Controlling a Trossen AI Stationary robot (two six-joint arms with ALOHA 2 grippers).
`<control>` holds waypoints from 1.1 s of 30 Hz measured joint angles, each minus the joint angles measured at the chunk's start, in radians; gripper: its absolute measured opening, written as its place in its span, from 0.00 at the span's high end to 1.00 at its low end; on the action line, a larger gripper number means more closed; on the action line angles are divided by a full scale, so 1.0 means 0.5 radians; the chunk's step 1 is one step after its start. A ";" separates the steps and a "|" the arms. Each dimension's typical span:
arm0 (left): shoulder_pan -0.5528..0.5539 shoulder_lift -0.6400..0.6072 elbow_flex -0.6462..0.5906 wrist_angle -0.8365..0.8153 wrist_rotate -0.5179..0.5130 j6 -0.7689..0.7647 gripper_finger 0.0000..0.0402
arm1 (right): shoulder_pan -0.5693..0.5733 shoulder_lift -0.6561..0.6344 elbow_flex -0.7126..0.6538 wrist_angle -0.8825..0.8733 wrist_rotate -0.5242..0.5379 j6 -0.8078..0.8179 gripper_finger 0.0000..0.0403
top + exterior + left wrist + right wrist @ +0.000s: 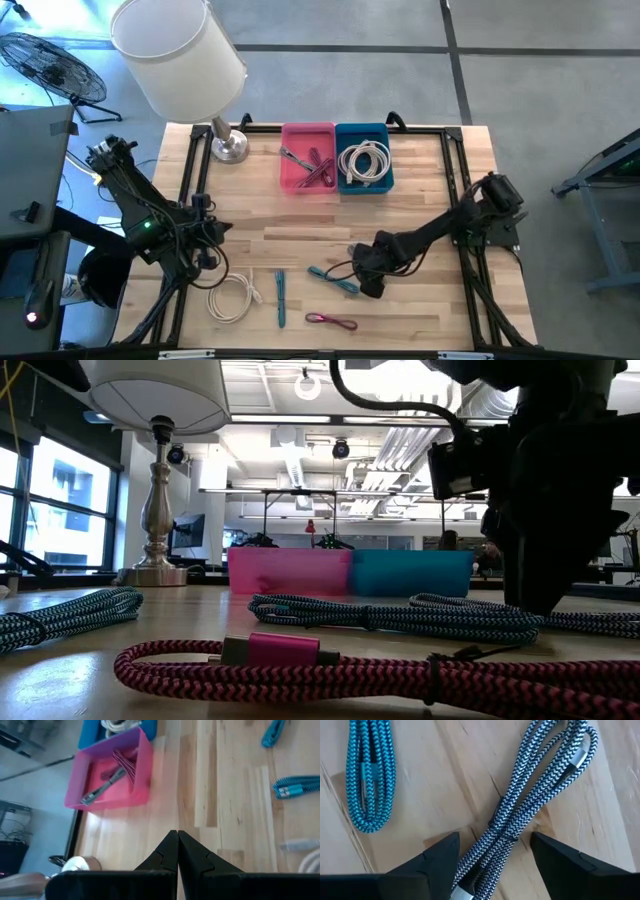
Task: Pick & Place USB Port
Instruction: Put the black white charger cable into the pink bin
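Note:
A black-and-white braided USB cable (520, 810) lies bundled on the wooden table. My right gripper (495, 857) is open, with one dark finger on either side of the cable's lower stretch; in the high view the gripper (365, 278) sits on the table's right half. A teal cable (369, 775) lies beside it. My left gripper (177, 851) is shut and hovers over bare wood at the table's left side (210, 260). The pink bin (308, 158) holds cables, and the blue bin (364, 157) holds a white coil.
A white coiled cable (232, 298), a second teal cable (280, 297) and a pink cable (332, 321) lie along the near edge. A lamp (228, 148) stands at the far left corner, its shade overhanging. Bare wood lies between the bins and the cables.

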 joint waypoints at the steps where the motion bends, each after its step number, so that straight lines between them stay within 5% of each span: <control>1: 0.000 0.000 0.000 0.005 -0.028 0.000 1.00 | -0.009 0.000 0.000 -0.002 -0.008 0.011 0.43; 4: 0.000 0.000 0.000 0.022 -0.129 0.000 1.00 | -0.036 0.002 -0.002 -0.019 -0.009 0.030 0.55; 10: 0.000 0.000 0.000 0.030 -0.215 0.000 1.00 | -0.065 0.004 -0.004 -0.040 0.043 -0.113 0.94; 17: 0.001 0.010 0.000 0.056 -0.181 -0.018 1.00 | -0.055 0.002 -0.005 -0.059 0.181 -0.169 0.97; 25: 0.002 0.008 0.001 0.134 -0.408 -0.008 0.99 | -0.018 -0.089 -0.018 -0.067 0.334 -0.215 0.98; 33: 0.002 0.008 0.001 0.197 -0.581 0.039 0.75 | 0.010 -0.217 -0.015 -0.082 0.411 -0.291 0.98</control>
